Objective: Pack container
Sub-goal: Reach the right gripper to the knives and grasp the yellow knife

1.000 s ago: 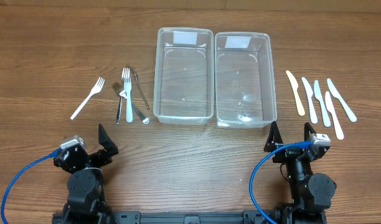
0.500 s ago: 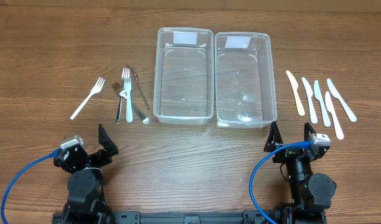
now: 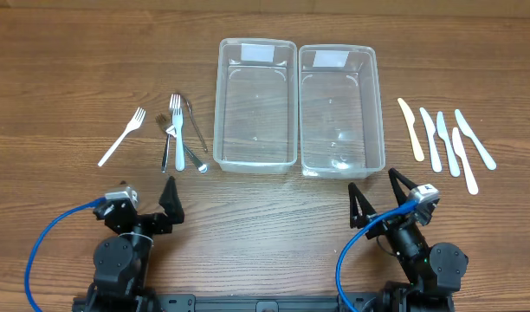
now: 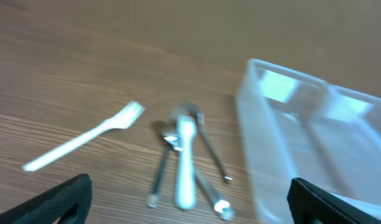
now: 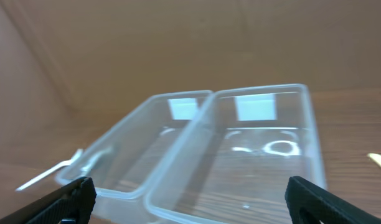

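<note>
The two clear tubs of my packing job, the left container (image 3: 218, 104) and the right container (image 3: 379, 113), stand side by side and touching at the far middle of the bench (image 3: 265, 217). Both are bare inside: nothing has gone in.

Just beside the left container lies a small heap of forks (image 3: 179, 132), metal ones and a pale one crossed over each other. A lone white plastic fork (image 3: 122, 136) lies a little further out. Near the right container the knives (image 3: 444, 141) lie in a loose row, a cream knife (image 3: 410, 128) closest to the tub and four white ones beyond it.

Nearer to me, my left pincer (image 3: 145, 206) and my right pincer (image 3: 378, 192) are poised at the near side of the bench. Each has its jaws spread as wide as they go and grips nothing. The left looks toward the fork heap, the right toward the tubs.

By my reckoning the job stands at its very start: every piece of cutlery has yet to be picked up and laid in.
</note>
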